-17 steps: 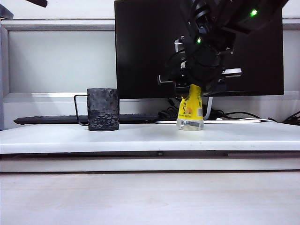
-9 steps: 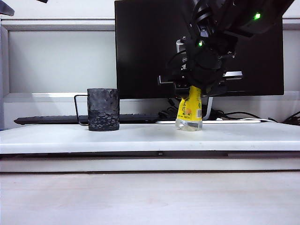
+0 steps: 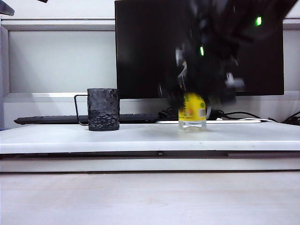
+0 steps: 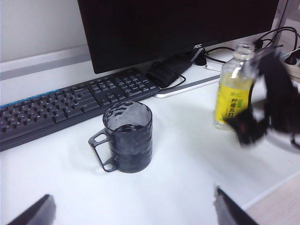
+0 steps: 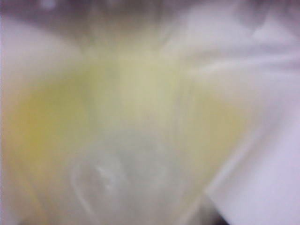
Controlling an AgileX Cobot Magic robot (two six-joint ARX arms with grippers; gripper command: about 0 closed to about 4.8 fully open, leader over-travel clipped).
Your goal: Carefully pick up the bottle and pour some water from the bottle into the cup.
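The small clear plastic bottle with the yellow label (image 3: pixel 191 111) stood upright near the white worktop's (image 3: pixel 140 136) back edge, apparently set down after pouring; the dark dimpled cup (image 3: pixel 103 109) stood well apart. The right gripper (image 4: pixel 255 123), blurred beside it, had its fingers apart. The left gripper (image 4: pixel 133 208) hung spread wide over the front edge.

The white table (image 3: pixel 140 136) carries the cup (image 3: pixel 103 109) on the left and the bottle (image 3: pixel 191 111) standing upright to its right, well apart. A keyboard (image 4: pixel 65 104) lies behind them.
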